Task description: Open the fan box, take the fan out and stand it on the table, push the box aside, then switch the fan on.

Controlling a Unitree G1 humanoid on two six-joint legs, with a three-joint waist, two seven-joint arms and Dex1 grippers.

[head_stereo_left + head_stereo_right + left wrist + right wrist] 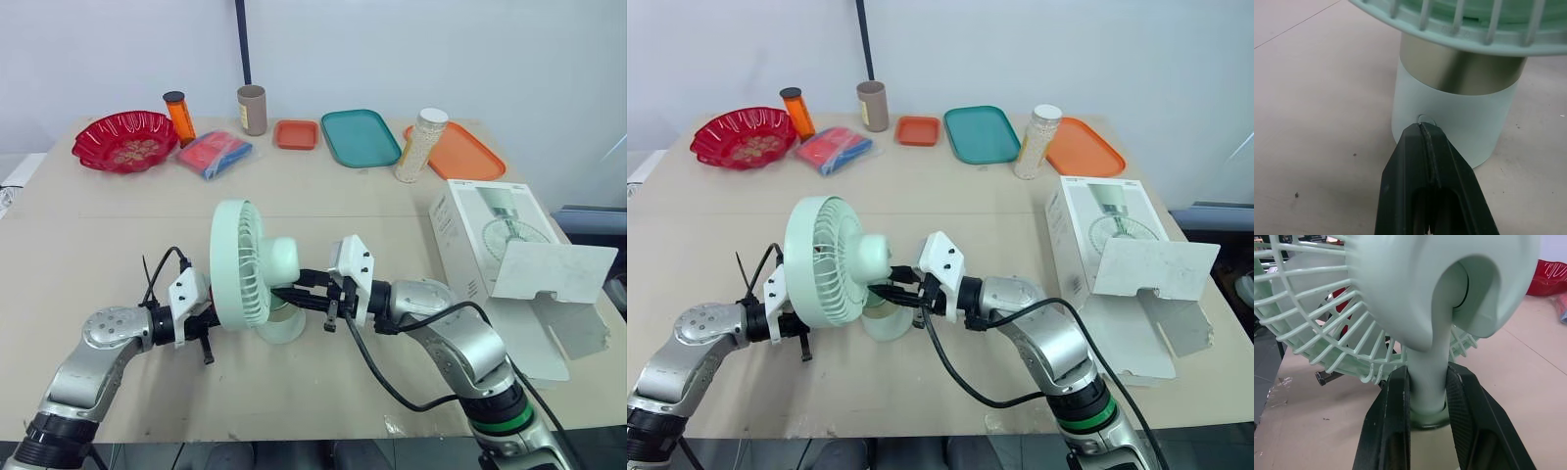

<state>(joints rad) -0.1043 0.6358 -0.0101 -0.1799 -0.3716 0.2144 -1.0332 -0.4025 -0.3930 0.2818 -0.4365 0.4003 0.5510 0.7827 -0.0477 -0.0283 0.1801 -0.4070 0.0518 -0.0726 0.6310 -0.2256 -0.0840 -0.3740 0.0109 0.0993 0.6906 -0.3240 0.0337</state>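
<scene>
I am watching the right gripper (1427, 394) clenching on the fan (241, 277): its two black fingers (1393, 401) are pressing the pale green stem (1427, 367) from both sides, just above the base. From the head camera, this claw is reaching in from the fan's 3 o'clock, behind the grille.

The left gripper (1423, 134) is coming in from 9 o'clock, low down. Its fingers are lying flat together with no gap between them, gripping nothing, and their tips are touching the round base (1459, 122) right at a small oval button (1425, 118). A silver band is sitting above that base, under the grille.

The fan is standing upright on the table (118, 245), near the front edge, with its grille facing the robot's left.

At 3 o'clock from the fan, well apart, the white fan box (485, 230) is lying with its flap (554, 271) hanging open at the near end.

Along the far edge, I am reading from 11 o'clock to 1 o'clock: a red bowl (125, 140), an orange bottle (179, 116), a red and blue packet (214, 153), a tan cup (252, 109), a small orange tray (296, 134), a teal tray (361, 137), a jar of white beads (421, 145) and a larger orange tray (470, 155).
</scene>
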